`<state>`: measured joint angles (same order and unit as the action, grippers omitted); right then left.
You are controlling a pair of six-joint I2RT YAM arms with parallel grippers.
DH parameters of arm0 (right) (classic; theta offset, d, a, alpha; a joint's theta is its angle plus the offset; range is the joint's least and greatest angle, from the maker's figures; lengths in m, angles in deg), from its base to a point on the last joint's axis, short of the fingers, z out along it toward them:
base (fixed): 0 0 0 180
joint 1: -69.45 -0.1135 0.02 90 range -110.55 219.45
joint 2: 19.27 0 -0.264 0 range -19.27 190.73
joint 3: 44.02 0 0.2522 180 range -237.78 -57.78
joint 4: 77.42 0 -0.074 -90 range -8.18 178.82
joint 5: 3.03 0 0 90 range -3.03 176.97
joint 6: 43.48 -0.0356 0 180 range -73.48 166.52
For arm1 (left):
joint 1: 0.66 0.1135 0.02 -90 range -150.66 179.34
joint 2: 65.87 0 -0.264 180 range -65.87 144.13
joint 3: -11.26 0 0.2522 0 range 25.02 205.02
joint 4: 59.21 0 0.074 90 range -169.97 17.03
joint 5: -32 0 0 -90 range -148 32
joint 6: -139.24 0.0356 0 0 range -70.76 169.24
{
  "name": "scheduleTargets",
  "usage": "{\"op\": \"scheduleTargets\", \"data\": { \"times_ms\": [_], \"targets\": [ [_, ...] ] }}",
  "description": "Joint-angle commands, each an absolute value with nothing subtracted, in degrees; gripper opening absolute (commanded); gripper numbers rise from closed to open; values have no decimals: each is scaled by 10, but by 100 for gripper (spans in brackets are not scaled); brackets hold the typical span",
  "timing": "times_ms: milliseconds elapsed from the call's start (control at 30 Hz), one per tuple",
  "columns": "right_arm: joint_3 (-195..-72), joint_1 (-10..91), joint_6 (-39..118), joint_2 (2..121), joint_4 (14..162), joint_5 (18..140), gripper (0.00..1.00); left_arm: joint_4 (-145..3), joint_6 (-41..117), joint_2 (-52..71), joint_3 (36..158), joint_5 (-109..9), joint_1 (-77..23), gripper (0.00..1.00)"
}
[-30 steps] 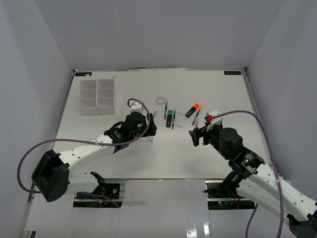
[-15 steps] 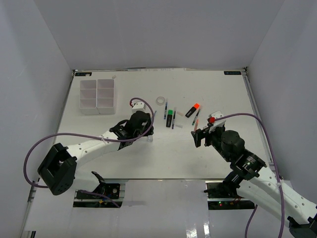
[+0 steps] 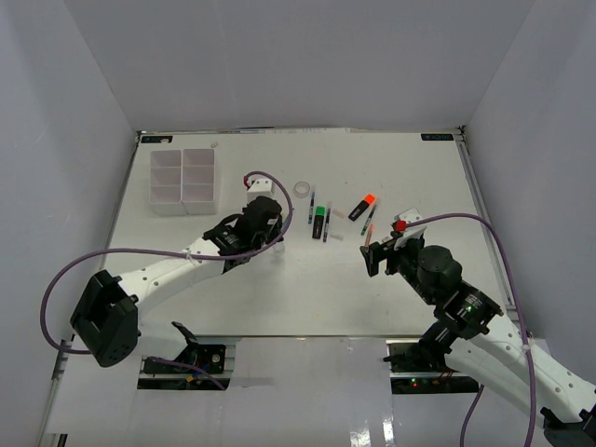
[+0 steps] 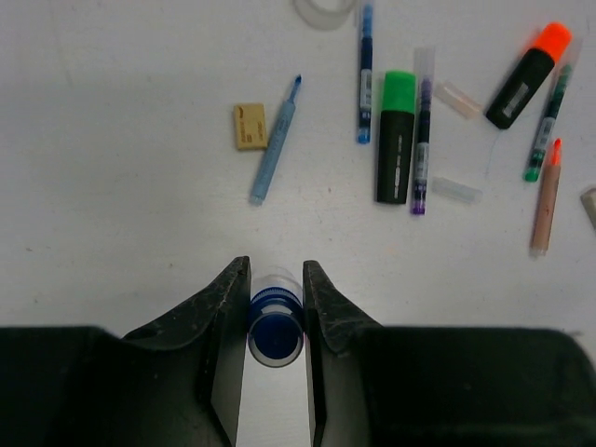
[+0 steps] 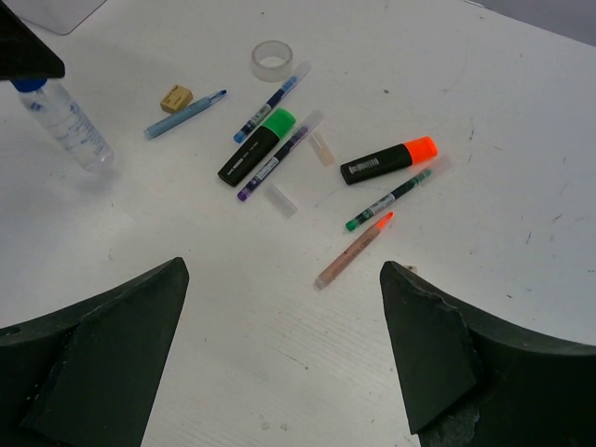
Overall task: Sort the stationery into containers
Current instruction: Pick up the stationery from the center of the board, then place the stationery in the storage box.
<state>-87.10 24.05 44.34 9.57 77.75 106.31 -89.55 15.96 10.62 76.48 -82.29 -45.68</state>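
Closure is the news in the top external view. Over the last second the left gripper (image 3: 275, 244) has drawn its jaws in around the glue bottle (image 3: 277, 251). The pick therefore looks made, and the carry to the organiser tray (image 3: 183, 207), well apart at 10 o'clock, is probably next. The right gripper (image 3: 372, 256) has hardly shifted.

In the left wrist view, both fingers (image 4: 228, 298) press against the bottle's blue cap, which is seen end-on. The bottle hangs upright just above the table (image 4: 112, 186) with its long axis vertical and its cap toward the camera. The green-capped highlighter (image 4: 396, 149) lies at 1 o'clock.

In the right wrist view, the bottle appears at 10 o'clock, cap up and base down. The right gripper gapes wide and holds nothing.
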Motion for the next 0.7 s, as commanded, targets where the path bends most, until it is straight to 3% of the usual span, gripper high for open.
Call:
{"op": "scheduleTargets", "data": {
  "times_ms": [0, 233, 667],
  "targets": [
    [-879, 239, 441, 89, 783, 1059, 90, -909, 231, 72, 820, -893, -436, 4],
    [-886, 239, 435, 95, 782, 1027, 90, -908, 329, 70, 920, -854, -286, 0],
    [-886, 239, 439, 93, 774, 968, 90, -876, 394, 231, 1122, -786, -36, 0]
  ]
}}
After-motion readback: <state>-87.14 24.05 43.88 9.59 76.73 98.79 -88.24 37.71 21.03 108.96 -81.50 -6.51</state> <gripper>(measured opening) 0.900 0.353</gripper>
